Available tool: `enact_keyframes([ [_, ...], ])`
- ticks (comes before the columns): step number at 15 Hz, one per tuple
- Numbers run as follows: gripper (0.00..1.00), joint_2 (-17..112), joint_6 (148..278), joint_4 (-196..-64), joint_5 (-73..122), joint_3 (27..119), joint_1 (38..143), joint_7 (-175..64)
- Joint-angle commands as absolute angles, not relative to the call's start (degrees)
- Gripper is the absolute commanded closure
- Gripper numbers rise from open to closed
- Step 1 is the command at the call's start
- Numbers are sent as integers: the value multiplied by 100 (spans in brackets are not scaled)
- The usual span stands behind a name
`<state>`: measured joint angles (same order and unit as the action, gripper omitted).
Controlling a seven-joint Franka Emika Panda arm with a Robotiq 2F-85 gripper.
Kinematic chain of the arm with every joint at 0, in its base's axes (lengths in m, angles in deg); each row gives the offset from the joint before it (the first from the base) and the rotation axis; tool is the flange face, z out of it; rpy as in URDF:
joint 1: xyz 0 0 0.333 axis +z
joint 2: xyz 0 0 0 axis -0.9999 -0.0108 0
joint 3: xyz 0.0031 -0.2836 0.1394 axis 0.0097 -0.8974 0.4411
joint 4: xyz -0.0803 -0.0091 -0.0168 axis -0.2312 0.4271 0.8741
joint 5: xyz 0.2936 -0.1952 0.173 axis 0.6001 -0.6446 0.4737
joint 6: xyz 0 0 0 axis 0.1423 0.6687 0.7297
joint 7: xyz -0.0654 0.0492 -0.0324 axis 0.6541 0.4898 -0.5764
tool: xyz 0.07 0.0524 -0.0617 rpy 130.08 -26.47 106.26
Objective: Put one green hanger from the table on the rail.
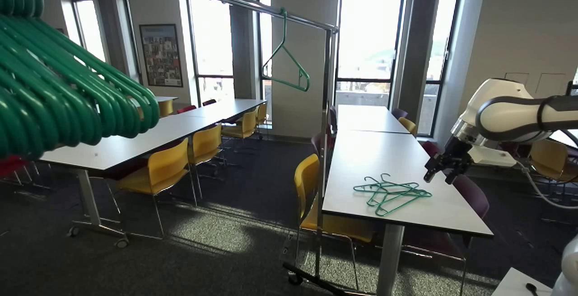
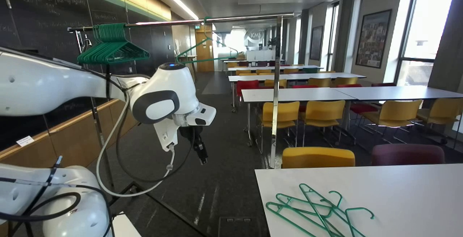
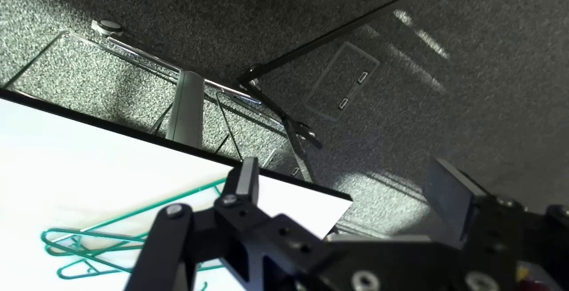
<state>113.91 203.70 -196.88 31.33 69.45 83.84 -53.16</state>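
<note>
Overlapping thin green hangers [image 1: 386, 192] lie flat in a small pile near the end of the white table [image 1: 451, 212]. Two hooks show in both exterior views. The pile also shows in an exterior view [image 2: 314, 208] and at the lower left of the wrist view [image 3: 155, 205], partly hidden behind a finger. My gripper [image 1: 438, 179] is open and empty, above and to the side of the pile, apart from it. In the wrist view the fingers [image 3: 344, 177] stand wide apart with only table corner and floor between them. The rail [image 1: 307, 21] is a grey metal bar high on the rack.
One green hanger [image 1: 293, 58] hangs alone on the rail near its end post [image 1: 326, 106]. A dense bundle of green hangers [image 2: 112, 47] hangs at the rail's other end. A yellow chair [image 1: 307, 174] and a purple chair [image 1: 472, 194] flank the table.
</note>
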Motion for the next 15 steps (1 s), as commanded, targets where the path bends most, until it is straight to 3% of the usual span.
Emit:
enact_keyframes([
  [1, 0, 10492, 21072, -19397, 3372, 6981, 7981, -4773],
  [9, 0, 8826, 22413, -18717, 3663, 7064, 7304, -3246],
  [15, 0, 7803, 22525, -17838, 3703, 6995, 7020, -1783],
])
